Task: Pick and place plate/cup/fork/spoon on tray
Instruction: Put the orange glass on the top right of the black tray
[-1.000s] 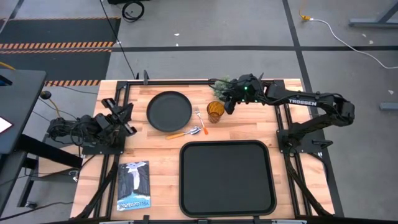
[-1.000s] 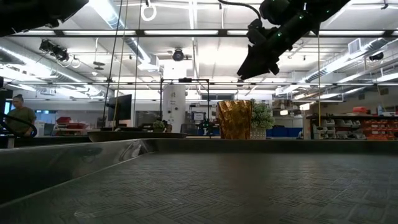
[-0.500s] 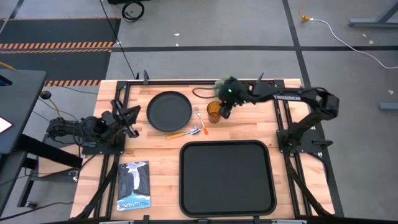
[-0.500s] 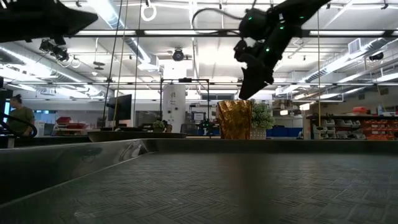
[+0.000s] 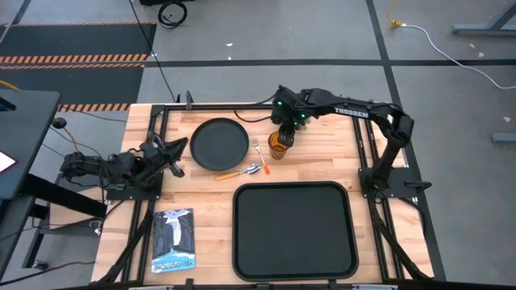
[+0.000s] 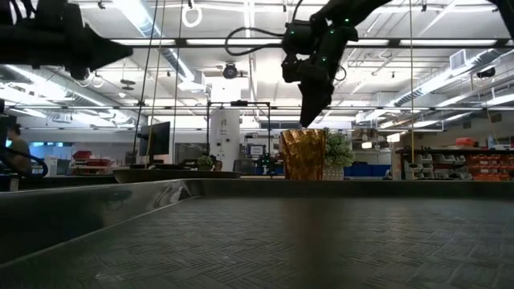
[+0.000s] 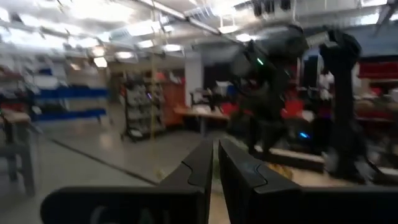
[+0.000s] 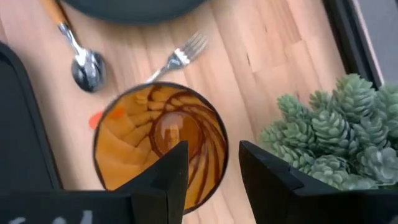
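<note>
Looking down on the pale wood-plank surface (image 5: 314, 169) framed by black rails, with grey floor and hazard-striped matting beyond it. The low view shows a large hall behind: ceiling strip lights, shelving, a white column, and a person (image 6: 14, 152) at the far left edge.

Landmark: the tray (image 5: 294, 230), large, black, rectangular with rounded corners, nothing lying on it. Its textured floor fills the foreground of the low view.

- The plate (image 5: 219, 143), round and matte black, lies beyond the tray's left far corner.
- The fork (image 5: 259, 152) and the spoon (image 5: 242, 171), both with orange handles, lie between plate and tray; the spoon sits just beside the tray's far rim.
- The cup (image 5: 278, 146), amber ribbed glass, stands upright beyond the tray's far edge, just beside the fork.
- A booklet (image 5: 173, 240) lies left of the tray.
- A small green plant (image 8: 336, 134) stands just past the cup, partly hidden by the arm in the high view.

The right tool (image 5: 286, 137) hangs directly above the cup, fingers partly open, one finger over the cup's mouth and one outside its rim; contact cannot be made out.

The left tool (image 5: 173, 157) is moving well left of the tray, fingers nearly together, holding nothing. Its wrist view is blurred.
</note>
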{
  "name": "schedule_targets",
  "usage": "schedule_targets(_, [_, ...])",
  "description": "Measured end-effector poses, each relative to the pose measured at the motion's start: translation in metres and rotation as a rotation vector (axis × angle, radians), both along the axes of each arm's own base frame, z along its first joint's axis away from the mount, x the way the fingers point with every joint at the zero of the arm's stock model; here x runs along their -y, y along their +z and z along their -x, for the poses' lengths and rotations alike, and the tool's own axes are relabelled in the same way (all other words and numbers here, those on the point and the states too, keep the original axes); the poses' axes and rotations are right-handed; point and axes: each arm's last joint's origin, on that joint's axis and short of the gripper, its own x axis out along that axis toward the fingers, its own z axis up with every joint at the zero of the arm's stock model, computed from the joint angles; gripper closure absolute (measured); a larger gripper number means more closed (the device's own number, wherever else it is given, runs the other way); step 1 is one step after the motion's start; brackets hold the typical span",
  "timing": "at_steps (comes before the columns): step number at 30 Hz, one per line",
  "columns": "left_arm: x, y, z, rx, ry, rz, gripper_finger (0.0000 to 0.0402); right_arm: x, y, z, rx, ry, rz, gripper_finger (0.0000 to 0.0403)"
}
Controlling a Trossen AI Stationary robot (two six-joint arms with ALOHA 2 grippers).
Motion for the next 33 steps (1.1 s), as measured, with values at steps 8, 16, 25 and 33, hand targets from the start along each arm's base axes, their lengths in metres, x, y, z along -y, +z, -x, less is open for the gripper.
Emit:
schedule_targets(8, [0.004,-0.014,-0.006,-0.099,-0.155,0.031,0.0366,0.004,0.002,-0.02,-0.052,0.143,0.033,0.0255])
schedule_targets(16, [0.005,-0.014,-0.006,-0.097,-0.177,0.027,0.0365,0.0,0.0,-0.027,-0.088,0.243,0.078,0.0255])
schedule_targets(25, [0.005,-0.012,-0.006,-0.082,-0.177,0.028,0.0365,0.007,-0.001,-0.048,-0.137,0.251,0.049,0.0266])
schedule_targets(33, [0.005,-0.012,-0.006,-0.074,-0.18,0.04,0.0365,0.004,-0.004,-0.055,-0.215,0.29,0.022,0.0272])
